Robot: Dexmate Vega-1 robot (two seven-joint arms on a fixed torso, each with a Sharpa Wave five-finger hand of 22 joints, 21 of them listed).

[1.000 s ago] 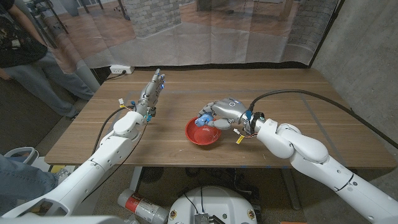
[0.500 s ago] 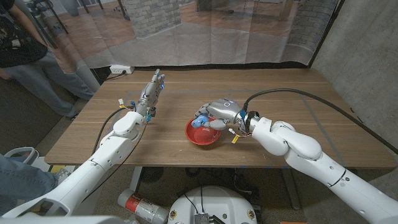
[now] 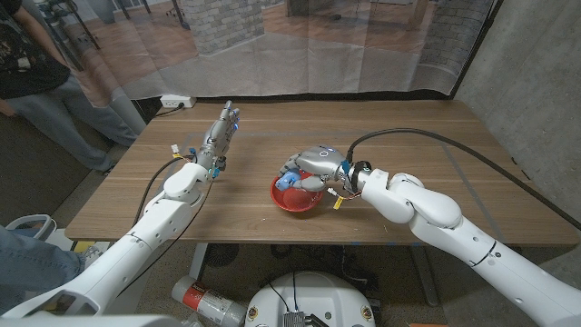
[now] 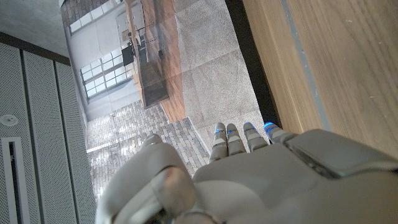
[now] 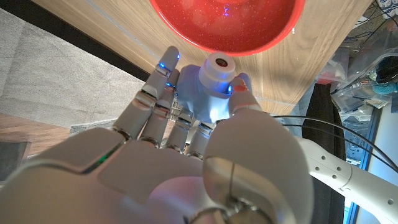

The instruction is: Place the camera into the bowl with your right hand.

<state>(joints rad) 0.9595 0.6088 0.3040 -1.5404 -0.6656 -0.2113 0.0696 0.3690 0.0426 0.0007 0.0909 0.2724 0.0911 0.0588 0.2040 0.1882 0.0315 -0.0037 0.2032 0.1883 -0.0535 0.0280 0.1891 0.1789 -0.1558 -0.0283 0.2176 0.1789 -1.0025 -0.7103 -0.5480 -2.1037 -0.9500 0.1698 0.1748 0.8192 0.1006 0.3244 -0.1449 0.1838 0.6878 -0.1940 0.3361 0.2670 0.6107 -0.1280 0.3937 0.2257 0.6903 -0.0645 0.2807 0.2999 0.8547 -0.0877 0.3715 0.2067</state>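
Near the middle of the wooden table [image 3: 427, 173], a little toward 5 o'clock from centre, sits a red bowl [image 3: 295, 197]; over its rim the right hand [image 3: 318, 166] grips a small blue camera [image 3: 292, 178], fingers wrapped along one side and thumb on the other, the white lens showing between them in the right wrist view. Whether the camera touches the bowl cannot be told; it is at the bowl's 11 o'clock edge, just inside the rim. Well apart, toward 9 o'clock, the left hand [image 3: 221, 136] stands on its edge with fingers straight and pressed together, holding nothing. A black cable [image 3: 427, 134] arcs from the right wrist across the 3 o'clock part of the table. At 10 o'clock on the table's far left corner lies a white power strip [image 3: 176, 102], and an opaque sheet [image 3: 363, 45] hangs along the back, with brick and wood flooring printed on it. A person [image 3: 36, 73] in dark top and jeans stands at the far 9 o'clock side; grey wall [image 3: 536, 82] closes the 3 o'clock side.
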